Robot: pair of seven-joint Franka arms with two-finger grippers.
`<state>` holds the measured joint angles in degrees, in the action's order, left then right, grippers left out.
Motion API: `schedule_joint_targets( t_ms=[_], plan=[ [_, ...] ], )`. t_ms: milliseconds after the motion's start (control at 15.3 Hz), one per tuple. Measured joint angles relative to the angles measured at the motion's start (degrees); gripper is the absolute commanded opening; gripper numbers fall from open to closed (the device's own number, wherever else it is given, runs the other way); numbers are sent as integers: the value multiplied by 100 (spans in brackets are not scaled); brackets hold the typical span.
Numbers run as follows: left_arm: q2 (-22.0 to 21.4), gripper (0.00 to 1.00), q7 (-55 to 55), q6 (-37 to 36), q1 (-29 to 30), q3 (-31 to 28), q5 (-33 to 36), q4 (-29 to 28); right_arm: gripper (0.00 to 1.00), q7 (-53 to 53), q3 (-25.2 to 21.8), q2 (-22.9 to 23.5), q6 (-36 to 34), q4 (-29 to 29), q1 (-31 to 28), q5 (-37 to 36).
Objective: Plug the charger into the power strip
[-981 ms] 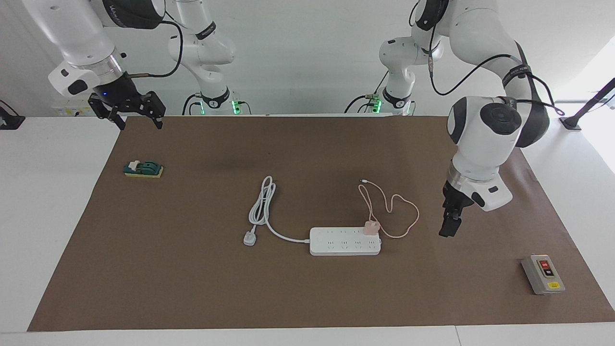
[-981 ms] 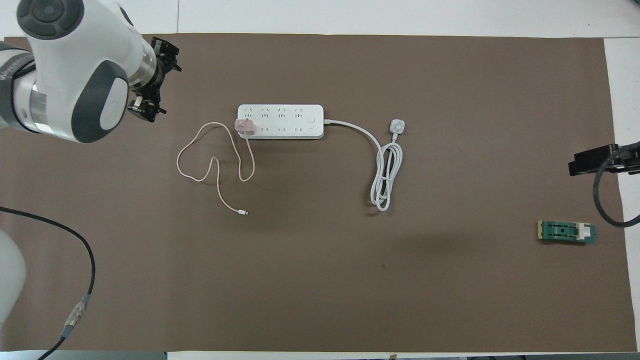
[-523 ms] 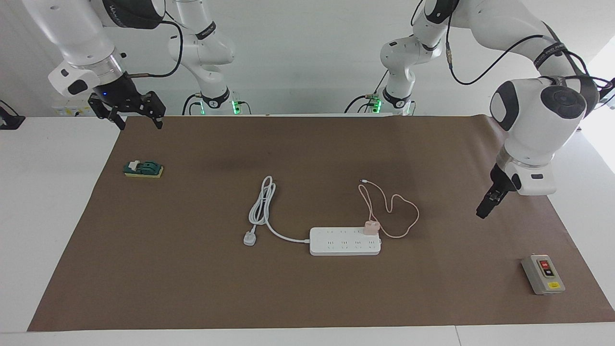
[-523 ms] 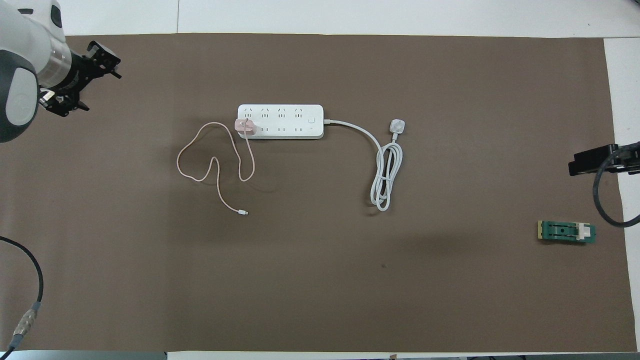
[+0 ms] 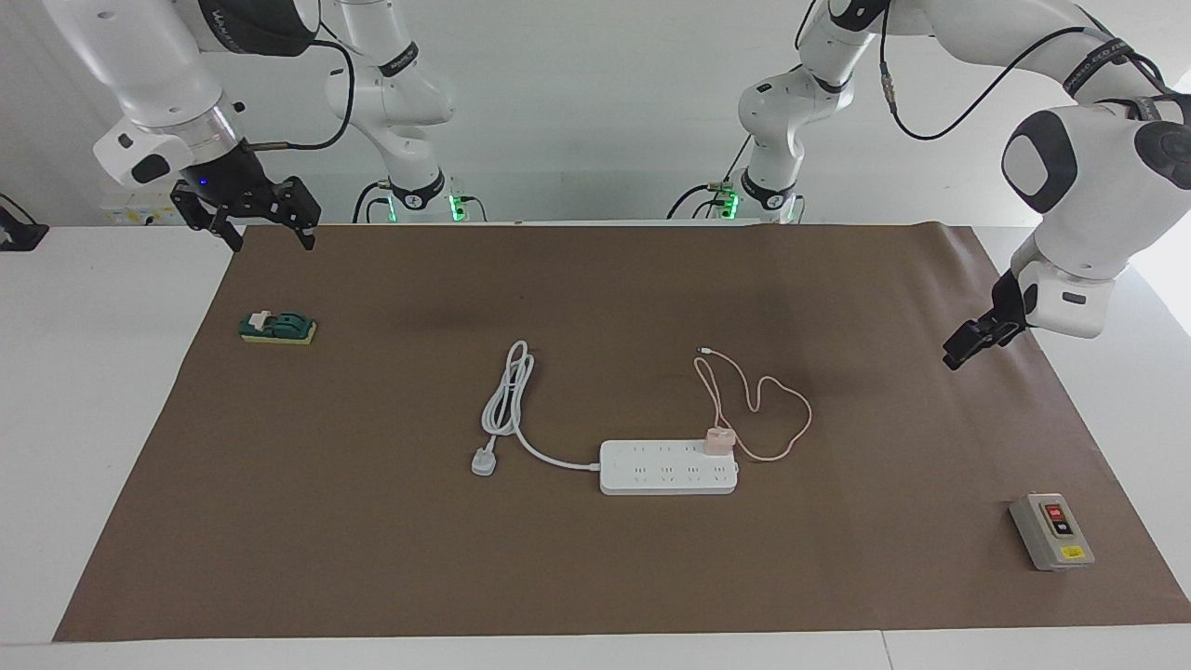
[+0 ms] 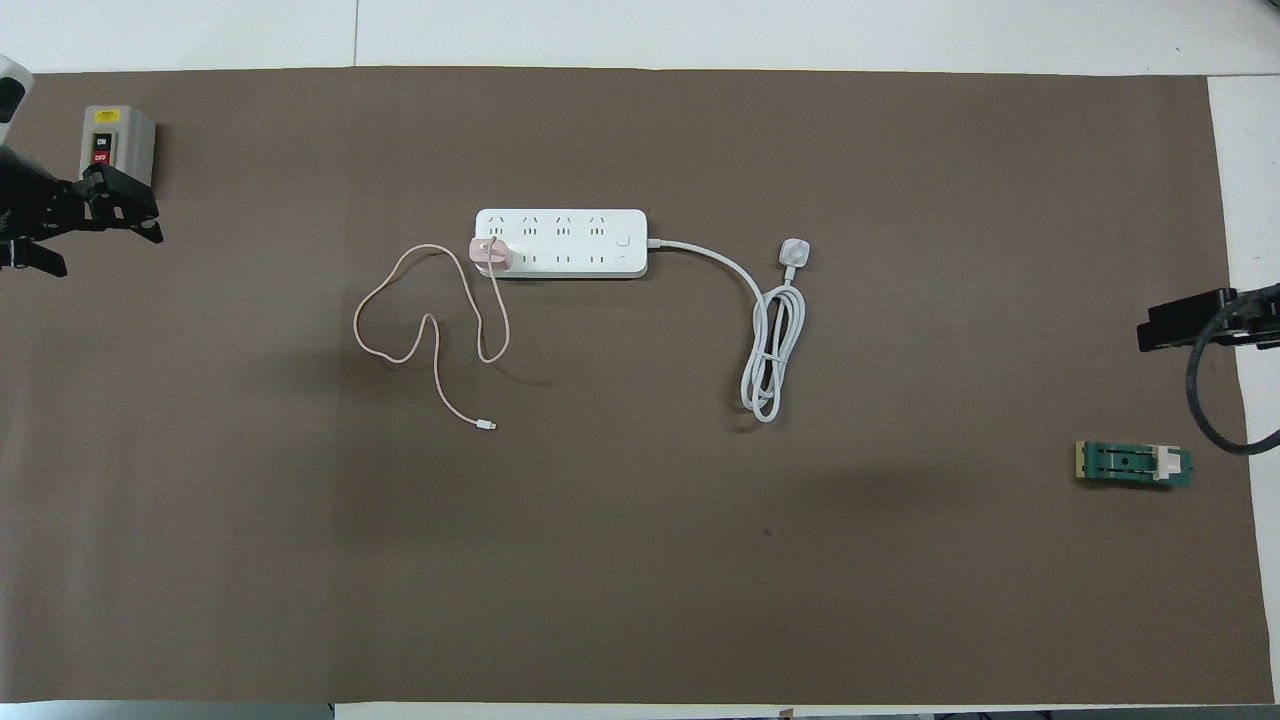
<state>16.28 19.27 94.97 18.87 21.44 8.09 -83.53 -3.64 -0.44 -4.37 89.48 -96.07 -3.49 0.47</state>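
Note:
The pale-pink charger [image 5: 718,440] [image 6: 490,253] sits plugged into an end socket of the white power strip [image 5: 668,468] [image 6: 560,243], at the end toward the left arm. Its pink cable [image 5: 780,402] [image 6: 400,325] lies in loops on the mat, nearer to the robots than the strip. My left gripper [image 5: 955,357] [image 6: 110,255] is open and empty, raised over the mat's edge at the left arm's end, well away from the charger. My right gripper [image 5: 270,240] [image 6: 1160,325] is open and empty, and waits over the mat's corner at the right arm's end.
The strip's thick white cord ends in a white plug [image 5: 483,461] [image 6: 795,252] beside the strip. A grey switch box [image 5: 1051,530] [image 6: 117,135] stands at the left arm's end. A green and yellow part [image 5: 277,328] [image 6: 1133,464] lies at the right arm's end. A brown mat [image 5: 372,558] covers the table.
My left gripper has pulled away from the power strip toward the left arm's end of the table and risen. The charger has stayed in the strip. The right arm has not moved.

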Motion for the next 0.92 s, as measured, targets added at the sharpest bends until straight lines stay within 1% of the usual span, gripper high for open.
schedule_joint_targets(
  t_ms=[196, 458, 785, 916],
  plan=[
    [-170, 100, -6, -153, -11, 188, -18, -44, 100, 0, 0, 0, 0, 0, 0, 0],
    [-536, 100, -73, -215, 16, 170, -95, -314, 100, 0, 0, 0, 0, 0, 0, 0],
    [-582, 100, -104, -191, 50, 66, -96, -296, 100, 0, 0, 0, 0, 0, 0, 0],
    [-603, 100, -7, -139, 184, 55, -119, -240, 100, 0, 0, 0, 0, 0, 0, 0]
  ],
)
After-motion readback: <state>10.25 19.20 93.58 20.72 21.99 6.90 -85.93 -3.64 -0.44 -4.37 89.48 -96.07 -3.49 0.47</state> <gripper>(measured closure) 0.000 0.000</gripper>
